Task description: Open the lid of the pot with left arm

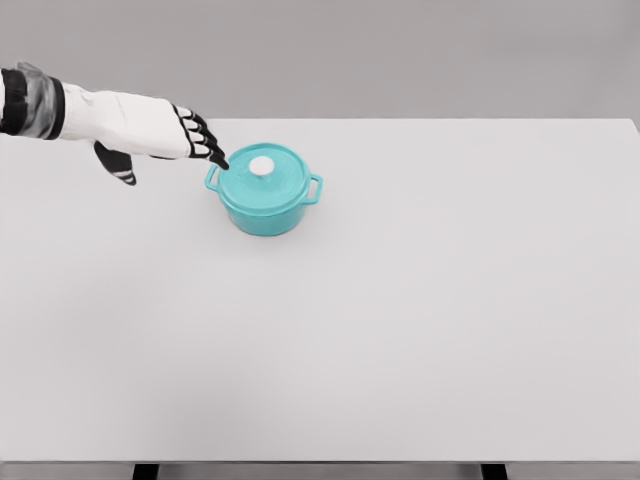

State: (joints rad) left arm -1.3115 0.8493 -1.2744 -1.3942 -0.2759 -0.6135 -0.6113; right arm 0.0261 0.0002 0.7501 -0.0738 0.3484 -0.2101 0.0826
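At the upper left of the frame, the robot's left hand (165, 135) reaches in on a white, smooth-shelled arm, its dark-tipped fingers (208, 146) loosely spread and holding nothing, tips just beside the pot's near handle. Left of centre on the matte white table (400, 320) sits the round, glossy teal pot (266, 195), its lid (262, 176) in place, topped by a small white knob (261, 166). The approach appears underway; next, the fingers likely must close around that knob and lift.
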